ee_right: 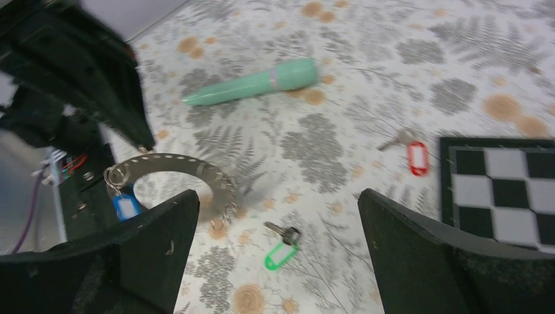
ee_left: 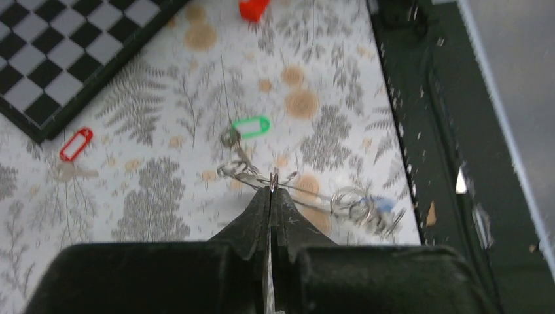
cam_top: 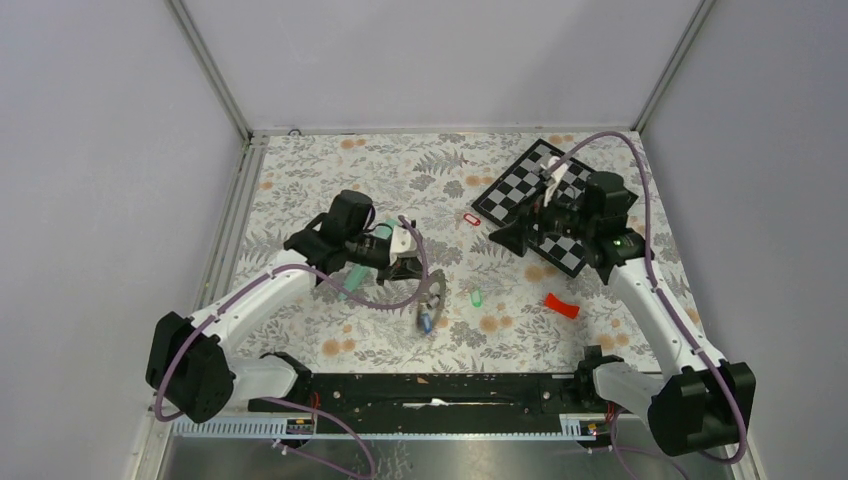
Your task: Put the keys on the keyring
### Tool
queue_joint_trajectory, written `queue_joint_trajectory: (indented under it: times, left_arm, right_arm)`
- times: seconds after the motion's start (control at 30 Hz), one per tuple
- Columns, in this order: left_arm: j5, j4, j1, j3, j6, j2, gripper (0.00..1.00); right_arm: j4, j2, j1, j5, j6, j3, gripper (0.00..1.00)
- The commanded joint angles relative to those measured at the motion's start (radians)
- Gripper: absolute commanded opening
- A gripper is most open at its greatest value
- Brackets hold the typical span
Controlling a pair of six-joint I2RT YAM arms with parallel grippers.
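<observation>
My left gripper (ee_left: 273, 185) is shut on the rim of the grey keyring (ee_right: 186, 167), holding it tilted just above the table. A blue-tagged key (ee_right: 124, 205) hangs from the ring's low end on small wire loops. The green-tagged key (ee_right: 281, 252) lies on the cloth beside the ring, also in the left wrist view (ee_left: 252, 126). Close to the checkerboard's corner rests the red-tagged key (ee_right: 416, 157). My right gripper (ee_right: 278, 199) hovers open near the checkerboard's left corner with nothing between its fingers. From above, the keyring (cam_top: 436, 290) sits mid-table.
A mint-green tube (ee_right: 252, 82) lies beyond the ring, partly under the left arm in the top view (cam_top: 354, 276). The checkerboard (cam_top: 540, 205) is at the back right. A curved red plastic piece (cam_top: 562, 305) is right of the green key. The black base rail (cam_top: 440, 390) runs along the near edge.
</observation>
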Motion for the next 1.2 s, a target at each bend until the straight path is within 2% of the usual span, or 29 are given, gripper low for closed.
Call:
queue_joint_trajectory:
  times: [0.0,0.1,0.27,0.4,0.53,0.77,1.17]
  left_arm:
    - [0.236,0.389,0.022,-0.001,-0.345,0.02,0.0]
    - [0.267,0.59,0.034,-0.017,-0.512,0.048,0.0]
    - [0.284,0.763,0.036,-0.036,-0.697,0.075,0.0]
    - [0.291,0.936,0.036,-0.076,-0.858,0.088,0.0]
    - [0.289,1.066,0.036,-0.112,-0.954,0.103,0.0]
    - [0.272,1.124,0.031,-0.141,-0.995,0.109,0.0]
    - [0.25,1.124,0.019,-0.149,-0.994,0.121,0.0]
  right_arm:
    - [0.017,0.038,0.11,-0.124,-0.023,0.067,0.99]
    - [0.0,0.058,0.166,-0.163,-0.055,0.075,0.99]
    - [-0.006,0.067,0.206,-0.213,-0.085,0.067,0.97]
    - [-0.005,0.088,0.239,-0.206,-0.094,0.082,0.85]
    - [0.012,0.114,0.266,-0.179,-0.1,0.101,0.72]
    - [0.024,0.142,0.301,-0.161,-0.113,0.12,0.55]
    - [0.012,0.153,0.341,-0.177,-0.145,0.115,0.43]
